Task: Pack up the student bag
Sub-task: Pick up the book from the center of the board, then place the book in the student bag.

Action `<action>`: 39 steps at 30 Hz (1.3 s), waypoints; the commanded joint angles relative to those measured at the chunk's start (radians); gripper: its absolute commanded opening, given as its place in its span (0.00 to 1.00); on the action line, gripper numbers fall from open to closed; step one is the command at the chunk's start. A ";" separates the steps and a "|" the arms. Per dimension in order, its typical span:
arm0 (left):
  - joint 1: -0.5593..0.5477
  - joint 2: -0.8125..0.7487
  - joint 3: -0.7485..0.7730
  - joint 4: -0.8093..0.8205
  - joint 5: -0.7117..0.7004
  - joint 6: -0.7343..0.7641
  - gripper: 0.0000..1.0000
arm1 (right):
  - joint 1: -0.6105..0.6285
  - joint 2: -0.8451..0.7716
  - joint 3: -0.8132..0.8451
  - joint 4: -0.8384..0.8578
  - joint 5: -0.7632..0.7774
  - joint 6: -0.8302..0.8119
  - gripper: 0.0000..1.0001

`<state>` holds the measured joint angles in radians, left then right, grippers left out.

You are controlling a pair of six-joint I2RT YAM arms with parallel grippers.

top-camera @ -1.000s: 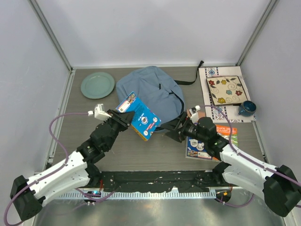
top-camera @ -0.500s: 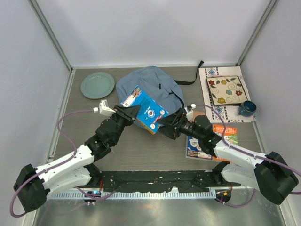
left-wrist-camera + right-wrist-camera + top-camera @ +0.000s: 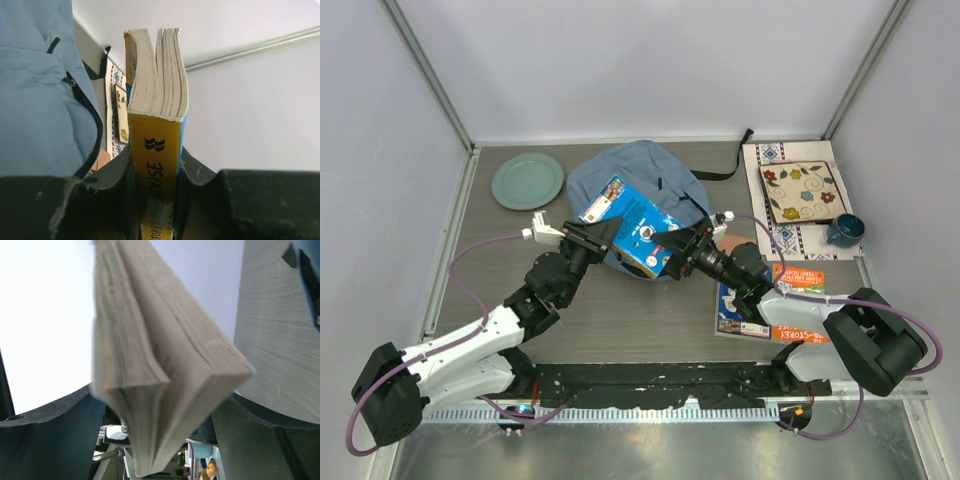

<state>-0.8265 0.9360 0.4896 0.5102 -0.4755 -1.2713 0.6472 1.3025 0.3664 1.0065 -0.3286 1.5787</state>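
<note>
Broadly, the grey tabletop (image 3: 620, 320) carries the student bag (image 3: 640, 175) lying flat at 12 o'clock from its centre, close to the far wall, with a black strap trailing toward 2 o'clock. Over the bag's near edge, at 6 o'clock from it, a blue-covered book (image 3: 635, 225) is held clear of the tabletop. The left end effector (image 3: 595, 235) is clamped on the book's yellow spine at the 9 o'clock side. The right end effector (image 3: 670, 245) has its fingers open around the page-edge corner at the 3 o'clock side. A patterned placemat (image 3: 770, 160) lies at 2 o'clock, a green plate (image 3: 527, 180) at 10 o'clock, and a blue mug (image 3: 844, 230) at 3 o'clock.
</note>
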 commanded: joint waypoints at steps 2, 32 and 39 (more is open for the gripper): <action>-0.003 -0.019 -0.017 0.160 0.012 -0.065 0.00 | 0.002 -0.002 0.017 0.227 0.059 -0.011 0.81; -0.031 0.398 0.581 -0.805 0.377 0.812 1.00 | -0.144 -0.770 0.331 -1.394 0.724 -0.752 0.01; -0.068 0.677 0.817 -0.904 0.501 1.030 1.00 | -0.146 -0.793 0.413 -1.494 0.812 -0.783 0.01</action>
<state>-0.8810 1.5158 1.2129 -0.2966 -0.0994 -0.4274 0.5026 0.5259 0.6994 -0.4267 0.3714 0.8532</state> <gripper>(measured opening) 0.994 0.309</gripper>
